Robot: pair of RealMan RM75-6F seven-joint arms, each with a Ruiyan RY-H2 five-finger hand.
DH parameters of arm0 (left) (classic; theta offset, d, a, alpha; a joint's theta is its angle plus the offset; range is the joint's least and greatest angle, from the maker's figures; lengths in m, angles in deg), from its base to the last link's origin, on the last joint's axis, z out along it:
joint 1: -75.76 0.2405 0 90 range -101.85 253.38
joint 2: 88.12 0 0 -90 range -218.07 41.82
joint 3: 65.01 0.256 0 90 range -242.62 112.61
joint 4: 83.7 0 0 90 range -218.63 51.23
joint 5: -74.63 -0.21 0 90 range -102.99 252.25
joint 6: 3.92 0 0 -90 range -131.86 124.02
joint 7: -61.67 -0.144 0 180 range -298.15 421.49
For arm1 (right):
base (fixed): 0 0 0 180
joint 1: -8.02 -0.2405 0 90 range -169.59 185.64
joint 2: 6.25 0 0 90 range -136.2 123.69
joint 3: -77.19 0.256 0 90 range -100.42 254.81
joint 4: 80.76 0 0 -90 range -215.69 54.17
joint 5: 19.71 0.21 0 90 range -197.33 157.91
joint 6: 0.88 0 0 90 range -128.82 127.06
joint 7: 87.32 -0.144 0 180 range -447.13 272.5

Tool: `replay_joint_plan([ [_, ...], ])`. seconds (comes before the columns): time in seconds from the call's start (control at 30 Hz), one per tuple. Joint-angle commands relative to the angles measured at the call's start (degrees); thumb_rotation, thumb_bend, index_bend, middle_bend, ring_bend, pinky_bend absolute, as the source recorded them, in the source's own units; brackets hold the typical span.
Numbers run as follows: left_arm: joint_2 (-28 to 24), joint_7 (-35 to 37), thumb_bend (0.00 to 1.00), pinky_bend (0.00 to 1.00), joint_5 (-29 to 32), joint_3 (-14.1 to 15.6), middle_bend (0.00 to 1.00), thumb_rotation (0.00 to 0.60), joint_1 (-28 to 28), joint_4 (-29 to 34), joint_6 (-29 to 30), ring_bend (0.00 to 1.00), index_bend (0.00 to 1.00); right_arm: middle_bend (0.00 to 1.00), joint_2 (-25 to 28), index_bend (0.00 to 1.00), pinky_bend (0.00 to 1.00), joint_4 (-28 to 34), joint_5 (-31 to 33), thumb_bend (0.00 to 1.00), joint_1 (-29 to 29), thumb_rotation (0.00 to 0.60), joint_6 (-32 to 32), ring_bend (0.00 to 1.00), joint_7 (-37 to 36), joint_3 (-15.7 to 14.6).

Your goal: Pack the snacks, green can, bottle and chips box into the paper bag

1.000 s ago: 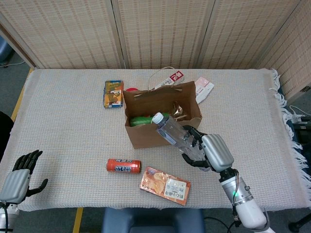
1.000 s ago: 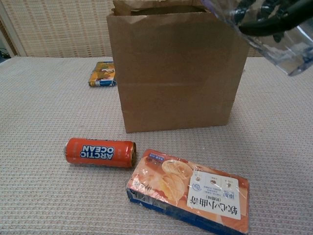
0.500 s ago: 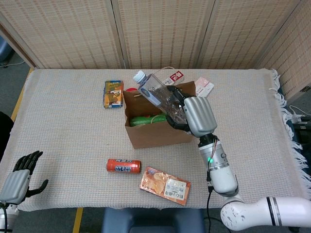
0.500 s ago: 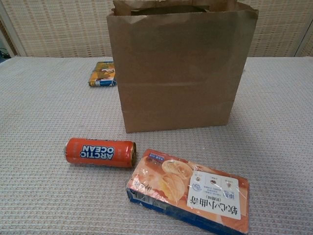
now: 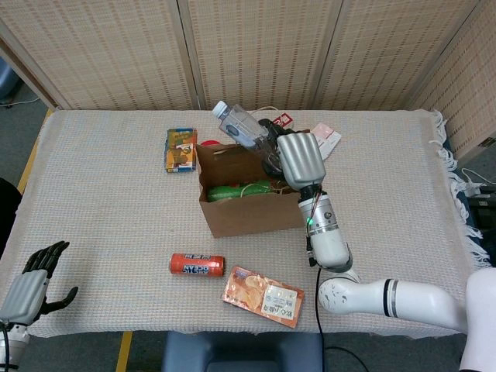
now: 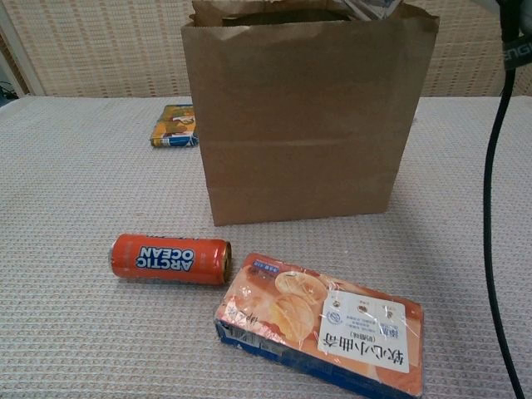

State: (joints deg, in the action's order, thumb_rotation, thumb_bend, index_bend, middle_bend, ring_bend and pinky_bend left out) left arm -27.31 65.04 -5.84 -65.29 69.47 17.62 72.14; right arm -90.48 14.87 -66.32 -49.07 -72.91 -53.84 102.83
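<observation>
Desk [image 5: 101, 232] cloth, a beige woven sheet, spreads under everything you are working with. Your brown paper bag [image 5: 256, 208] stands upright and open-topped near the middle of the desk, and inside it you can see the green can [image 5: 229, 193] lying on its side. Your right robot hand [image 5: 297, 159] is raised over the far right part of the bag's mouth, its fingers wrapped around the clear plastic bottle with a white cap [image 5: 244, 126]; the bottle is tilted, cap pointing up and to the far left, above the bag's far rim. The chest view shows only a sliver of it above the bag's top edge.

On the near side of the bag, the flat orange biscuit box [image 5: 263, 295] lies on the desk, and just left of it the orange can lettered ARCTIC OCEAN [image 5: 197, 265] lies on its side. To the far left of the bag lies the small blue and yellow snack box [image 5: 180, 149]. Behind the bag on its far right you can see a white and pink snack packet [image 5: 326, 142], partly hidden.

Your left robot hand [image 5: 32, 280] is held above the near left corner of the desk, empty, fingers spread apart.
</observation>
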Motion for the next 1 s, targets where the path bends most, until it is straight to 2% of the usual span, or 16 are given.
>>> replay_joint_plan([
  [0.03,-0.1,0.1,0.33,0.01,0.1,0.0,0.00,0.600,-0.1,0.1,-0.2,0.00,0.00,0.53,-1.1,0.49,0.55,-3.3,-3.5,0.40,-0.9,0.600,2.0,0.47,-0.2,-2.7],
  [0.1,-0.2,0.1,0.33,0.01,0.2,0.0,0.00,0.600,-0.1,0.2,-0.3,0.00,0.00,0.52,-0.8,0.46,0.51,-3.4,-4.1,0.40,-0.8,0.600,3.1,0.44,-0.1,-3.6],
  [0.2,-0.3,0.2,0.33,0.01,0.4,0.0,0.00,0.600,-0.1,0.3,-0.5,0.00,0.00,0.46,0.5,0.37,0.44,-2.7,-4.1,0.34,-0.6,0.600,4.7,0.35,0.3,-4.4],
  [0.27,-0.3,0.1,0.33,0.01,0.4,0.1,0.00,0.600,-0.1,0.4,-0.5,0.00,0.00,0.37,1.5,0.25,0.38,-1.7,-3.2,0.26,-0.2,0.600,5.1,0.26,0.5,-4.3],
  [0.33,-0.3,0.0,0.33,0.01,0.4,0.1,0.00,0.600,-0.1,0.5,-0.4,0.00,0.00,0.26,2.2,0.10,0.33,-0.5,-2.6,0.18,0.2,0.600,4.7,0.15,0.3,-3.8],
  [0.4,-0.3,-0.1,0.33,0.01,0.4,0.1,0.00,0.600,-0.1,0.5,-0.4,0.00,0.00,0.17,2.9,0.01,0.28,0.5,-2.3,0.12,0.6,0.600,4.0,0.09,0.2,-3.3],
  [0.53,-0.2,-0.3,0.33,0.01,0.6,0.0,0.00,0.600,-0.1,0.5,-0.3,0.00,0.00,0.10,4.5,0.00,0.22,2.8,-2.4,0.06,1.8,0.600,1.8,0.04,-0.4,-2.3],
  [0.8,-0.1,-1.0,0.33,0.01,0.6,0.0,0.00,0.600,0.1,0.5,0.3,0.00,0.00,0.09,9.6,0.00,0.21,10.3,-1.6,0.05,5.8,0.600,0.0,0.03,-4.0,-1.1],
  [1.0,0.1,-1.5,0.33,0.01,1.1,-0.1,0.00,0.600,0.3,0.5,0.6,0.00,0.00,0.09,18.1,0.00,0.20,20.3,-4.9,0.05,12.0,0.600,-0.4,0.03,-10.8,-1.3],
])
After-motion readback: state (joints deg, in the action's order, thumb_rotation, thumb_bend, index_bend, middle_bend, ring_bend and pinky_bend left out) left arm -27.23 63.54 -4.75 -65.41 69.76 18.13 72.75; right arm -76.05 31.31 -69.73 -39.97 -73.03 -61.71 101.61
